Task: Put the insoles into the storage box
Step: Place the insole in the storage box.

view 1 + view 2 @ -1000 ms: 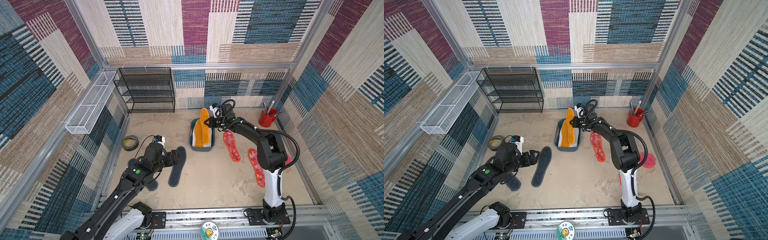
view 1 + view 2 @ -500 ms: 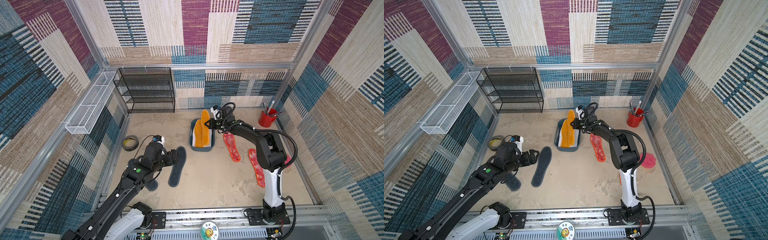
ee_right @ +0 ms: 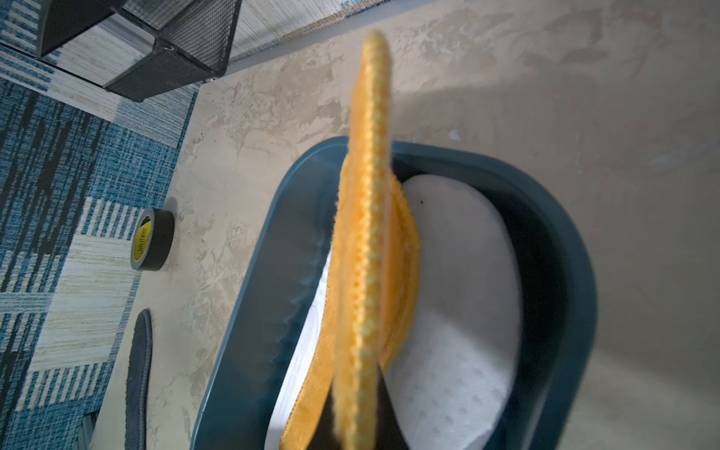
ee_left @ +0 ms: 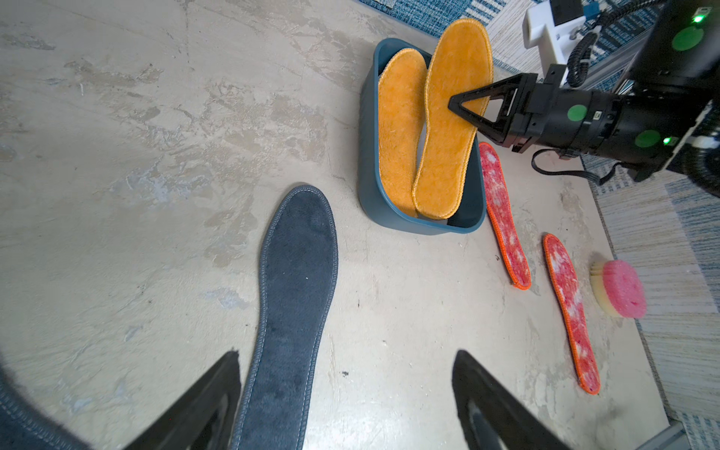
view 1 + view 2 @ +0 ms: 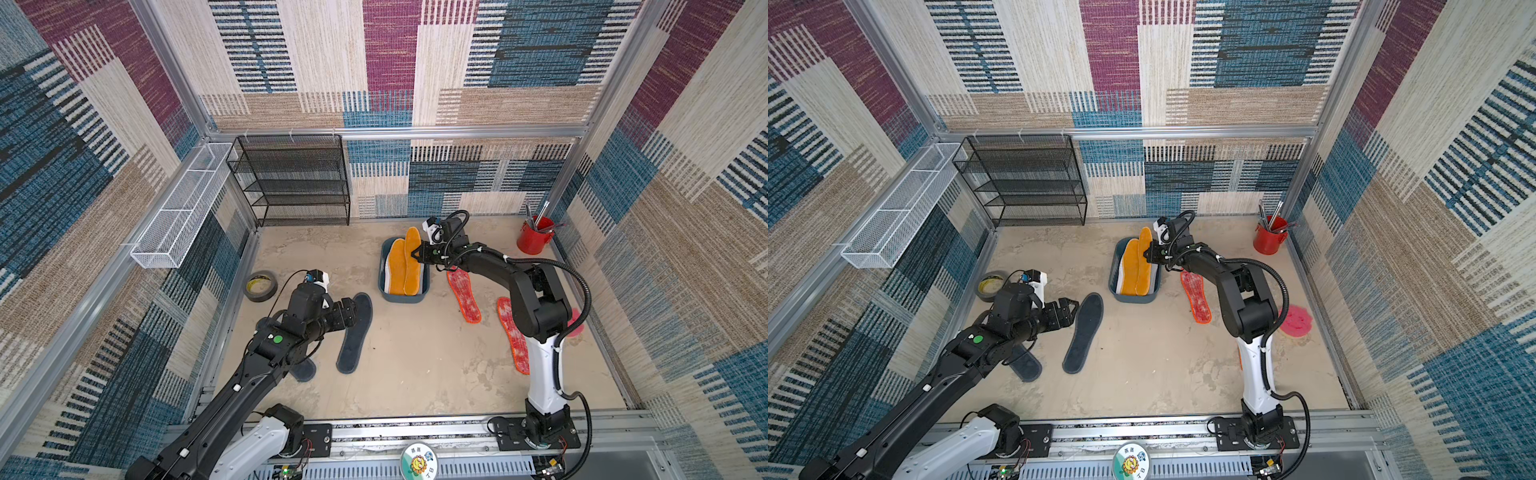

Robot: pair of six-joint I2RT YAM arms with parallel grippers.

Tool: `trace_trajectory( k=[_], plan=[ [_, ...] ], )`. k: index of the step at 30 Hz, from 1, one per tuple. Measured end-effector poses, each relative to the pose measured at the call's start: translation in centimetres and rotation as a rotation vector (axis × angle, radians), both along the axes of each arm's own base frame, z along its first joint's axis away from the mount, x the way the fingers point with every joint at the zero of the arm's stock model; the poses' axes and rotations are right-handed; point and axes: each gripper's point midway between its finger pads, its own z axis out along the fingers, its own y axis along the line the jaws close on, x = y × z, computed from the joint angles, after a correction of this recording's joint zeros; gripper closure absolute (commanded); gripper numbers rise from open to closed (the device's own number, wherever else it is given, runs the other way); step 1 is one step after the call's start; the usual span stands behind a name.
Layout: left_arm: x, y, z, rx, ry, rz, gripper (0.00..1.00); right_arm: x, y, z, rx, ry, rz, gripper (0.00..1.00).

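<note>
Fuzzy, stitch-edged orange insole [image 4: 448, 136] leans tilted in the smooth teal box [image 4: 368, 167], pinched at 3 o'clock by the right gripper [image 4: 454, 105]. Left gripper [image 5: 351, 309] gapes over a felty grey insole [image 4: 296, 272] at the box's 7 o'clock.

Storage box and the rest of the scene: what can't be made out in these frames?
- White insoles in the storage box: count unclear. The orange insoles cover them in both top views, and the blurred held orange insole crosses the right wrist view.
- Second dark grey insole: mostly under the left arm in both top views.
- Tools in the red cup: too small in a top view.
</note>
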Motion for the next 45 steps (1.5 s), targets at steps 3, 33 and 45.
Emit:
trace_trajectory(
  k=[3,33,45],
  plan=[
    [0.0,0.0,0.0,-0.001,0.002,0.0,0.14,0.3,-0.3,0.2,-0.017,-0.006,-0.018,0.54],
    [-0.2,0.3,-0.6,-0.016,0.011,0.002,0.14,-0.6,1.9,3.4,-0.293,-0.094,-0.018,0.02],
    [-0.2,0.5,-0.2,-0.022,-0.002,0.01,0.14,0.3,2.5,-1.6,-0.325,-0.007,-0.008,0.02]
  ],
)
